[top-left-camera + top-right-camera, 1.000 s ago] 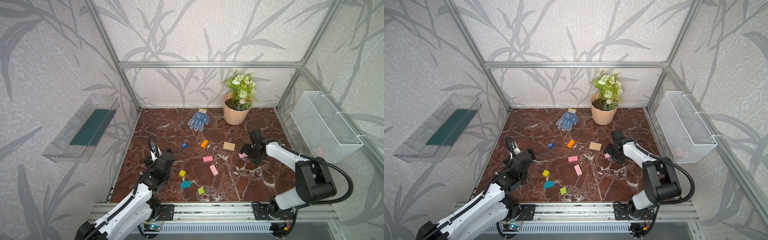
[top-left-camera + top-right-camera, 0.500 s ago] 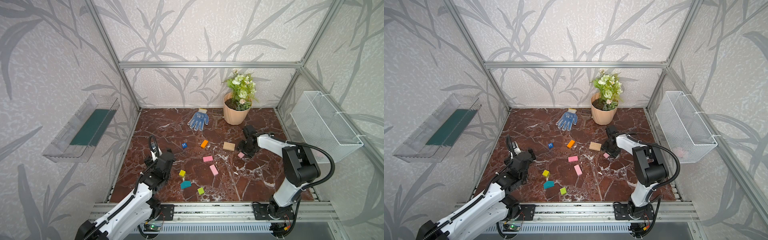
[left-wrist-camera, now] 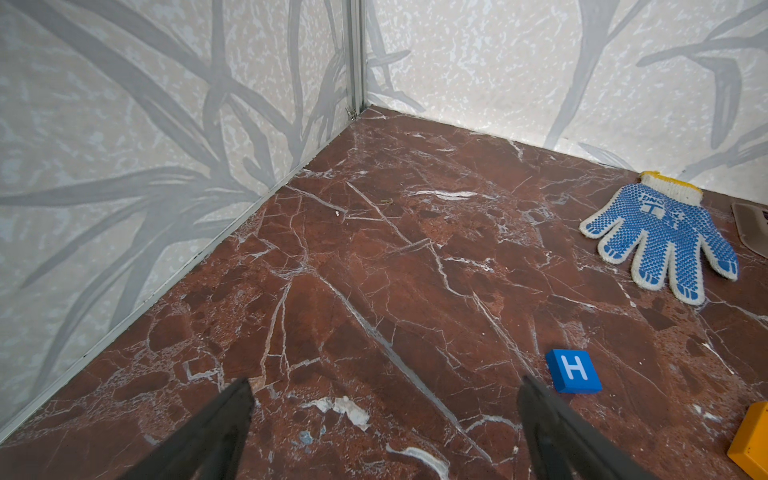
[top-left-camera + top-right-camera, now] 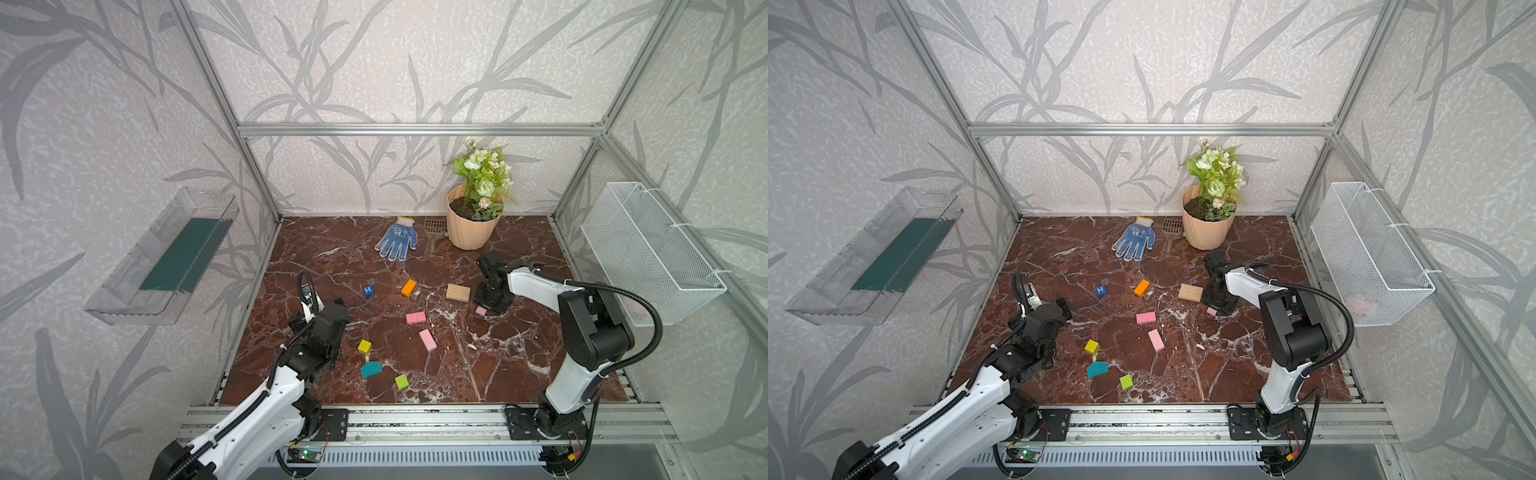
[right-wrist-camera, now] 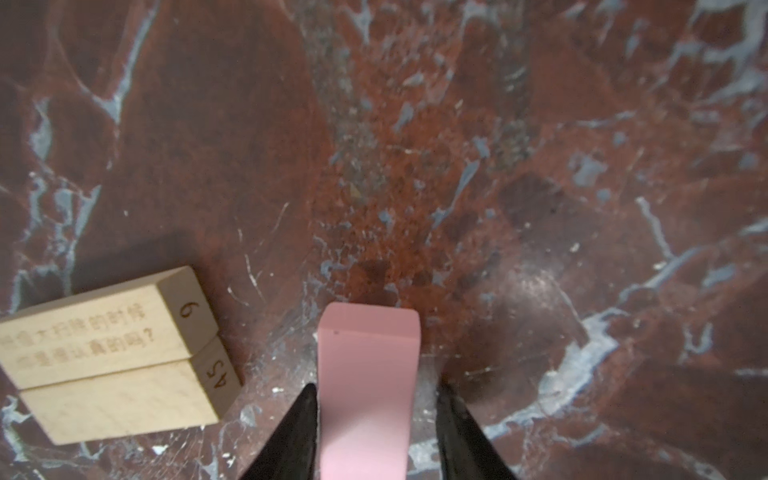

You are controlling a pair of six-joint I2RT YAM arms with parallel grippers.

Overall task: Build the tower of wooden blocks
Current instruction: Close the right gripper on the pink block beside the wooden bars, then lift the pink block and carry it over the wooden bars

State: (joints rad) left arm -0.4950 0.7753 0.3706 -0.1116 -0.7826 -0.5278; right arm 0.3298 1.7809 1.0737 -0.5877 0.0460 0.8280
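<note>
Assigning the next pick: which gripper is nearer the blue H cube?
Left. The left gripper hovers open close beside the blue H cube. The right gripper is far across the table, straddling a pink block next to the tan blocks.

A white letter "H" stands on the blue cube (image 3: 574, 371), one tan block (image 5: 104, 328) carries "9" on its end and two lines of engraved Chinese characters, too faint to read, ending in "?", the second tan block (image 5: 124, 407) touching it carries "45", and the print on the glove (image 3: 660, 237) is illegible.
</note>
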